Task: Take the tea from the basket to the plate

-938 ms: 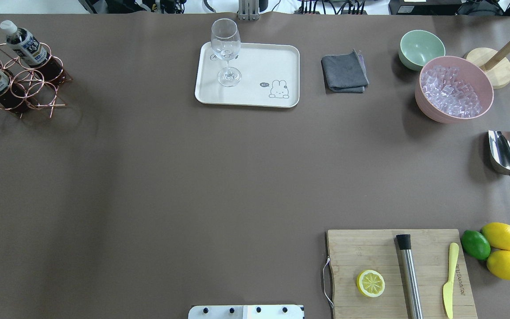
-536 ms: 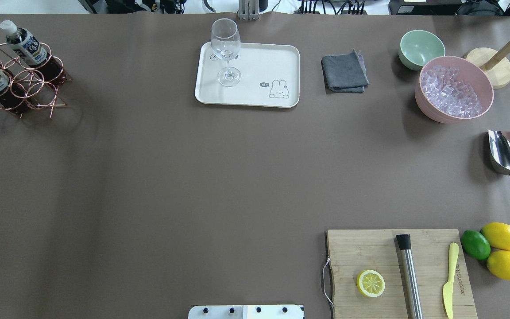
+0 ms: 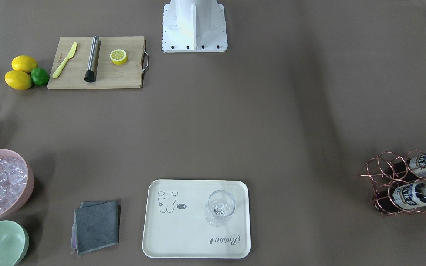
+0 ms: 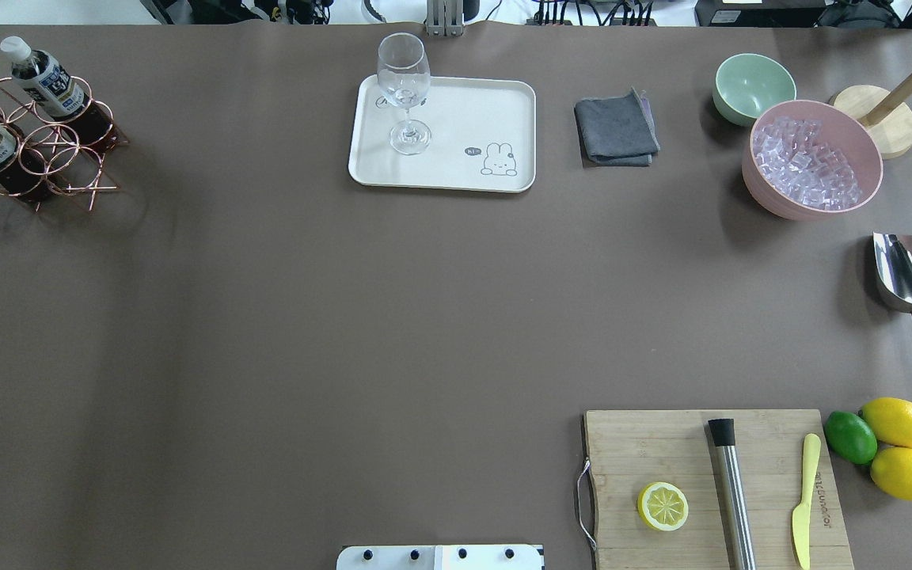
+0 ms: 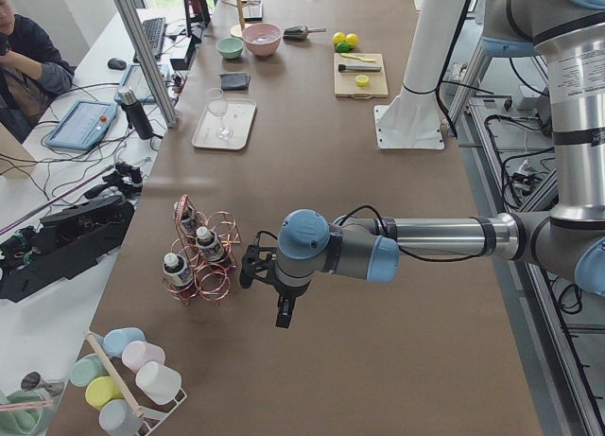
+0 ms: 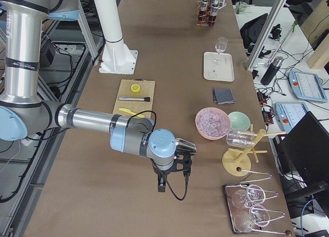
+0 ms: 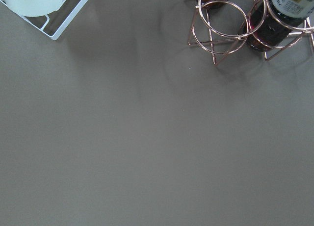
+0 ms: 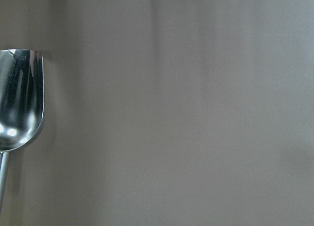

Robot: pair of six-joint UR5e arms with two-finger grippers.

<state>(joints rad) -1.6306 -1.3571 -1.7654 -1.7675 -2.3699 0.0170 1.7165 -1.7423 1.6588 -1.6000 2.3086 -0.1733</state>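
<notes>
The copper wire basket stands at the table's far left, at the right in the front view. Tea bottles with white caps sit in its rings; three show in the left side view. The cream plate lies at the far middle with a wine glass on it. My left gripper hovers just beside the basket; it is open. Its wrist view shows the basket and one bottle at top right. My right gripper hangs over bare table; it is open.
A grey cloth, green bowl and pink bowl of ice lie right of the plate. A metal scoop shows at right. The cutting board with lemon half, muddler and knife is at the near right.
</notes>
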